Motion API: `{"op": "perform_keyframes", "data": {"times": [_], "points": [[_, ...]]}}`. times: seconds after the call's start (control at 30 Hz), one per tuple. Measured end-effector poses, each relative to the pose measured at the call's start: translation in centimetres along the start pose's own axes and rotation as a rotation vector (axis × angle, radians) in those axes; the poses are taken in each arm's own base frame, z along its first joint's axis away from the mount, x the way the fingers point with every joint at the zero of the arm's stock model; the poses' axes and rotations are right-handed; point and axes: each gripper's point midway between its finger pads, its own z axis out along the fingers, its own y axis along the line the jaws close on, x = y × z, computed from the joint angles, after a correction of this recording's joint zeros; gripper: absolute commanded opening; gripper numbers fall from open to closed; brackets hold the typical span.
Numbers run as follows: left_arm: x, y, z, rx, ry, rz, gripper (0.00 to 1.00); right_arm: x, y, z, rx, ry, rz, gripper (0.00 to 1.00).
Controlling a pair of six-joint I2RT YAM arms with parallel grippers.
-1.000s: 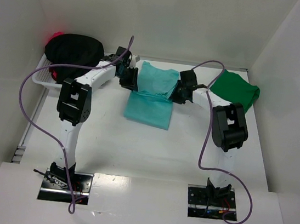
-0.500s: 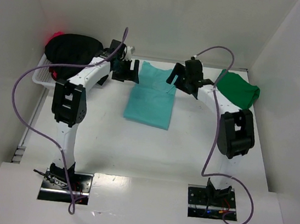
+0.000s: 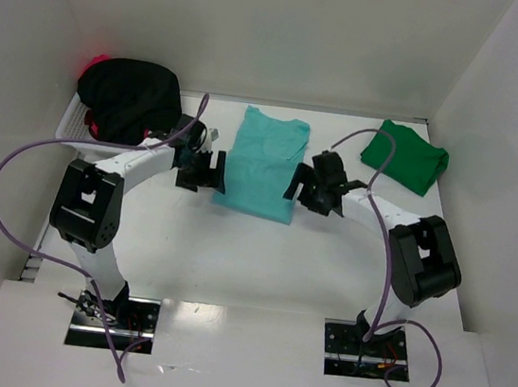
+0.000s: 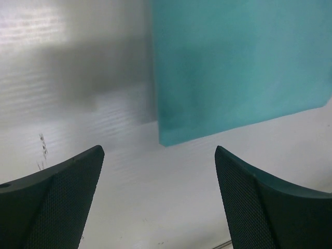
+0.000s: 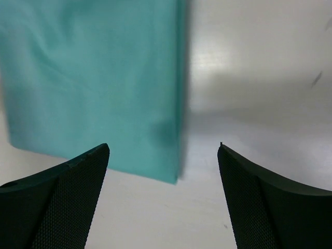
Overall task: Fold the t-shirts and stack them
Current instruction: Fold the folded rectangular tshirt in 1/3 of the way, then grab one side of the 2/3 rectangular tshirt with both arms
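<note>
A second earlier both grippers were closed on the bunched far half of the light teal t-shirt (image 3: 265, 161), near the back of the table (image 3: 250, 259). Since then they had let go and drawn back toward the bases. The shirt now lay with its near part folded up over itself in the middle of the table, collar toward the back wall. The left gripper (image 3: 206, 175) hovered just beside the shirt's near left corner and the right gripper (image 3: 305, 192) just beside its near right corner. Both had their jaws spread wide and held nothing.

In the left wrist view the shirt's near corner lay ahead of the gap between the fingers (image 4: 57, 202), its long side running straight away. The right wrist view showed the same on the other side: a straight side edge ending in a corner between the fingers (image 5: 270, 202).

The dark green t-shirt (image 3: 405, 156) sat folded at the far right, close to the right wall and well apart from the teal one. The black t-shirt (image 3: 127, 95) was heaped in a white basket (image 3: 71, 131) at the far left, with a bit of red-pink t-shirt (image 3: 93, 64) showing behind it. Bare table stretched from the teal shirt's near edge to the arm bases, and a narrower strip lay along each side.
</note>
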Motion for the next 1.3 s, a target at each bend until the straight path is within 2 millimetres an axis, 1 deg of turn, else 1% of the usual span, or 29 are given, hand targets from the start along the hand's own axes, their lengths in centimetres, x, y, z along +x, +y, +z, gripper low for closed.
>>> {"op": "perform_keyframes", "data": {"times": [0.07, 0.1, 0.17, 0.3, 0.33, 0.43, 0.6, 0.73, 0.9, 0.93, 0.97, 1.07, 1.2, 1.23, 1.3], "points": [[1.3, 0.6, 0.5, -0.013, 0.028, -0.02, 0.94, 2.8, -1.2, 0.2, 0.031, 0.066, 0.001, 0.87], [1.6, 0.7, 0.7, -0.017, 0.035, -0.028, 0.94, 3.7, -1.5, 0.2, 0.04, 0.087, 0.0, 0.84], [1.6, 0.8, 0.8, -0.02, 0.027, -0.032, 0.93, 4.4, -1.5, 0.2, 0.041, 0.103, 0.0, 0.82], [0.7, 0.6, 1.1, -0.014, -0.006, -0.037, 0.9, 4.2, -0.7, 0.1, 0.019, 0.09, 0.003, 0.76], [0.6, 0.6, 1.2, -0.013, -0.009, -0.041, 0.9, 4.2, -0.5, 0.1, 0.014, 0.088, 0.004, 0.75], [0.6, 0.7, 1.7, -0.012, -0.009, -0.045, 0.88, 4.5, 0.0, 0.1, 0.002, 0.091, 0.0, 0.69], [1.1, 1.2, 2.9, -0.021, 0.019, -0.053, 0.87, 5.3, 0.4, 0.4, 0.004, 0.106, 0.005, 0.66], [1.5, 1.5, 3.6, -0.026, 0.034, -0.058, 0.82, 5.6, 0.4, 0.6, 0.01, 0.112, 0.02, 0.64], [1.7, 1.5, 4.0, -0.022, 0.043, -0.06, 0.78, 6.5, 0.1, 1.4, 0.026, 0.137, 0.02, 0.62], [1.6, 1.5, 4.0, -0.019, 0.043, -0.06, 0.75, 6.8, 0.0, 1.6, 0.031, 0.144, 0.021, 0.62], [1.6, 1.4, 4.0, -0.016, 0.042, -0.06, 0.73, 6.9, 0.1, 1.7, 0.031, 0.147, 0.022, 0.61], [1.5, 1.2, 4.0, -0.005, 0.038, -0.058, 0.73, 7.0, 0.8, 1.9, 0.019, 0.146, 0.015, 0.61], [1.4, 1.0, 4.1, 0.008, 0.036, -0.057, 0.64, 7.5, 1.3, 2.1, 0.014, 0.152, 0.011, 0.53], [1.4, 1.0, 4.1, 0.011, 0.036, -0.056, 0.61, 7.6, 1.3, 2.1, 0.014, 0.153, 0.01, 0.5], [1.4, 0.9, 4.1, 0.015, 0.036, -0.056, 0.6, 7.6, 1.2, 2.2, 0.019, 0.155, 0.012, 0.41]]}}
